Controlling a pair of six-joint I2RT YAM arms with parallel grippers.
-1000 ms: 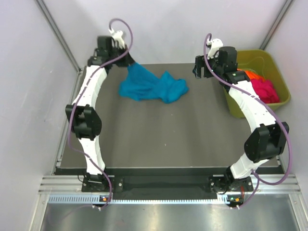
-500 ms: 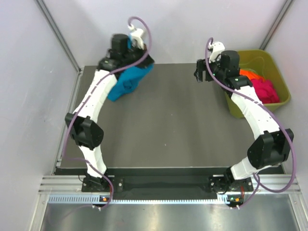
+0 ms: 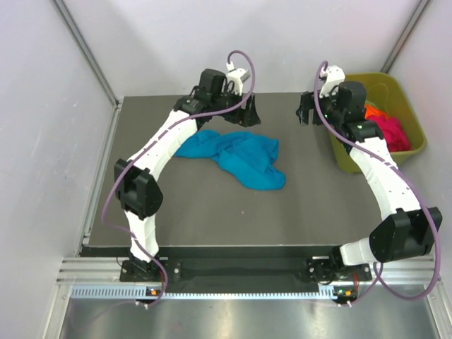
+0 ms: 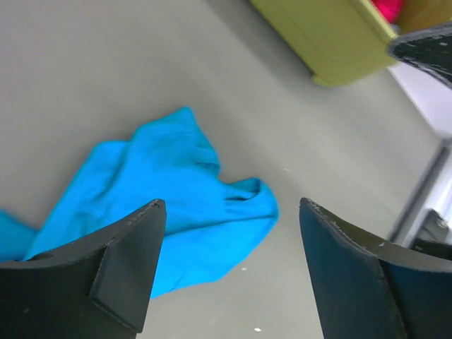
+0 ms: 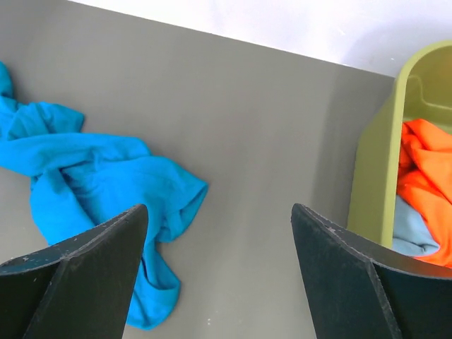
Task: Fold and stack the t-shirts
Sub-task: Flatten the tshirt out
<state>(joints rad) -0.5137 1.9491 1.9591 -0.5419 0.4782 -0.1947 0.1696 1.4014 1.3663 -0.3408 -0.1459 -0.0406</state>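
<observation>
A teal-blue t-shirt lies crumpled on the dark table, back of centre. My left gripper hangs above its far edge, open and holding nothing. In the left wrist view the teal t-shirt lies below the spread fingers of the left gripper. My right gripper hovers open near the back right, between the shirt and the tub. The right wrist view shows the right gripper over bare table with the teal t-shirt to its left. An orange t-shirt and a magenta-pink t-shirt sit in the tub.
An olive-green tub stands on the table's back right corner, seen also as the tub wall in the right wrist view. A pale blue-grey cloth lies under the orange t-shirt. Grey walls close in the left, back and right.
The left arm swung the teal t-shirt from the back left toward the middle, opened its jaws and let it drop onto the table. The right gripper shifted slightly right.
</observation>
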